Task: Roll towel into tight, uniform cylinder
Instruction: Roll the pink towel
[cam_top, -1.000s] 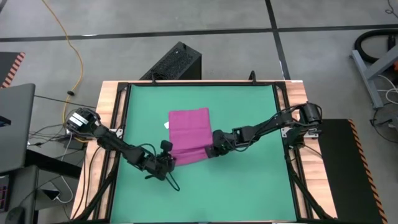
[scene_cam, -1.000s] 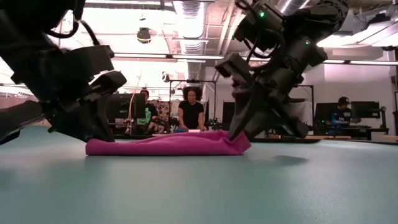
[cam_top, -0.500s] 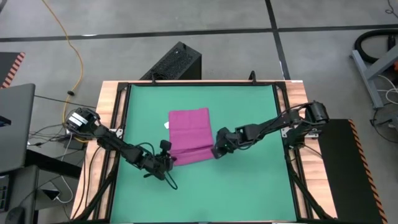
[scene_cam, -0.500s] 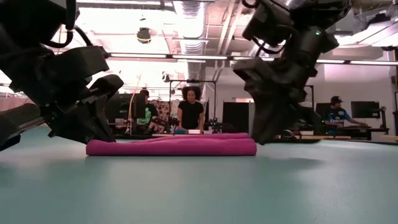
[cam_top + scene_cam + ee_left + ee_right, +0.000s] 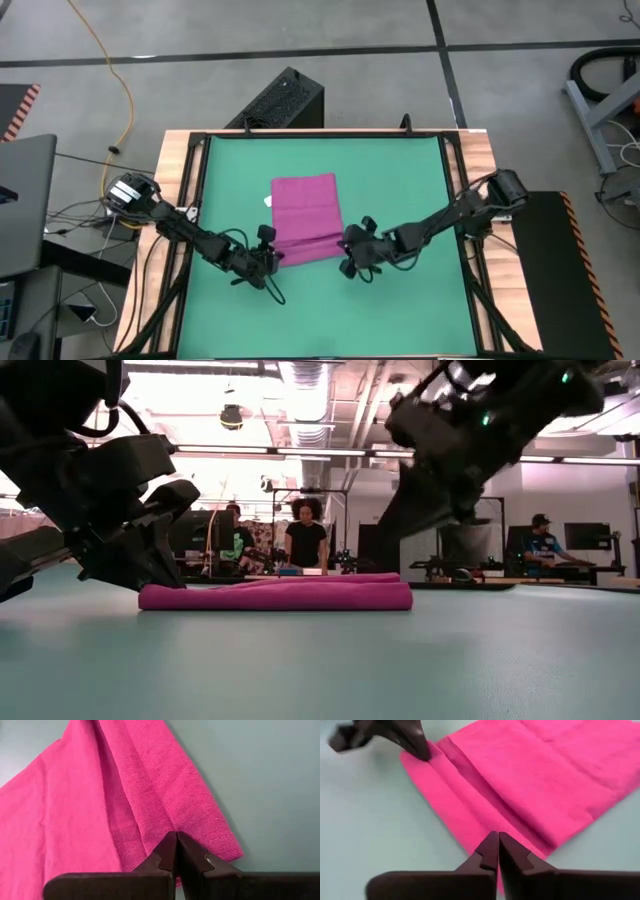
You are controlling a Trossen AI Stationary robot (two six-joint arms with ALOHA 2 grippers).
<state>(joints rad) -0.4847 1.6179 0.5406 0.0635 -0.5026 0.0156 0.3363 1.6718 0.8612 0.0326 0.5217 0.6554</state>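
Lying: 1 towel (image 5: 306, 217), 2 pincers (image 5: 270, 262) (image 5: 349, 256) beside.

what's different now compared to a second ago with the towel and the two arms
The right gripper let go of the towel's near right corner, which dropped flat, then rose straight up and closed its fingers; it now holds nothing. The left gripper stayed shut at the near left corner of the fold. The towel kept its place on the green mat, one fold along its near edge.
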